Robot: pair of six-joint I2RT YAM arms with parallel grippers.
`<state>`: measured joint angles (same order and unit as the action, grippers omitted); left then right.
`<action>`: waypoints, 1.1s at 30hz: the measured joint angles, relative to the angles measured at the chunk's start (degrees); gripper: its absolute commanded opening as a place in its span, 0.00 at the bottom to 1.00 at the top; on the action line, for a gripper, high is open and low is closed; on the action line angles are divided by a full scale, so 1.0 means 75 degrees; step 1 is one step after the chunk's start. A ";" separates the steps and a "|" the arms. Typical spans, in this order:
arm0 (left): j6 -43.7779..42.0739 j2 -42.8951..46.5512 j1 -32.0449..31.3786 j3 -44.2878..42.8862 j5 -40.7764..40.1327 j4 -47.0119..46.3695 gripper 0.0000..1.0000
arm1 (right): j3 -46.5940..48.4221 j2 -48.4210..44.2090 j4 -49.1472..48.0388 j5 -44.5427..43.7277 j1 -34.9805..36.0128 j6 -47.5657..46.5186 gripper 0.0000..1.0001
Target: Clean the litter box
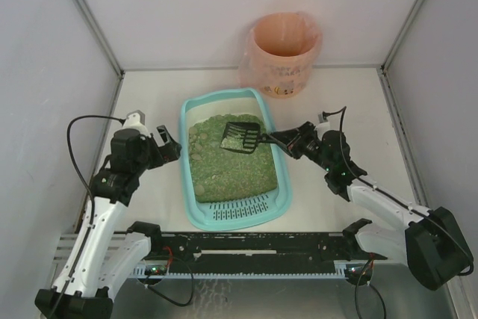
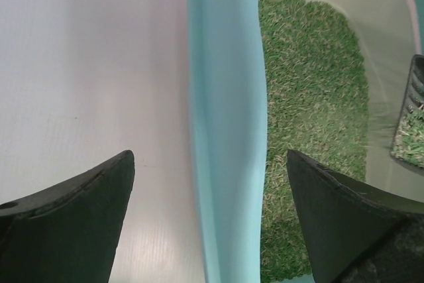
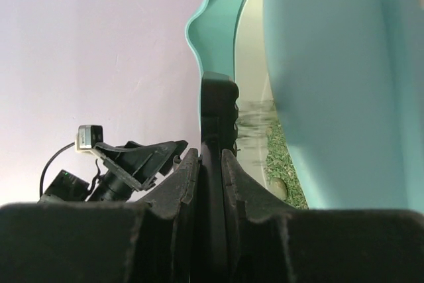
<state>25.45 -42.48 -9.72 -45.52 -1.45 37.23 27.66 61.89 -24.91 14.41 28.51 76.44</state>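
Litter box, a large light-teal plastic rectangular tray with rounded corners, sits mid-bench between the two arms. Its long axis runs near to far and its slotted grate end is nearest the arm bases. The white bench is bare on both long sides of it. Left gripper: fingers spread wide, holding nothing, held above the bench just left of the box's left rim, with neither finger over the green granular litter. Right gripper: fingers closed tight on the handle of the small black slotted plastic scoop. The handle crosses the box's right rim, and the pan points left over the far half of the litter. The pan carries a heap of green grains; whether it is lifted clear of the bed or resting on it is not readable. Farther back, just beyond the box's far right corner, stands the round bin lined with a pink bag, mouth open and close to the back wall. Judgement: the scoop is loaded with loose grains, so the next move is to sift them back into the box through the slots. The bin lies ahead of and slightly right of the pan, on the right arm's side. To dump any clumps left after that, the pan must rise over the far rim and the bin's lip while staying level, or they will spill. The open room is upward and to the right.
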 measured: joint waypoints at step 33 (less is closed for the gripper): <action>-0.0420 0.0836 0.0003 0.0087 0.0315 -0.0495 1.00 | 0.0807 0.0050 0.0842 -0.0708 0.1215 -0.3500 0.00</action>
<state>22.31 -36.21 -9.69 -44.86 0.91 33.52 33.71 62.26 -18.59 9.10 37.63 50.19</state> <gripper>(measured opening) 0.998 0.139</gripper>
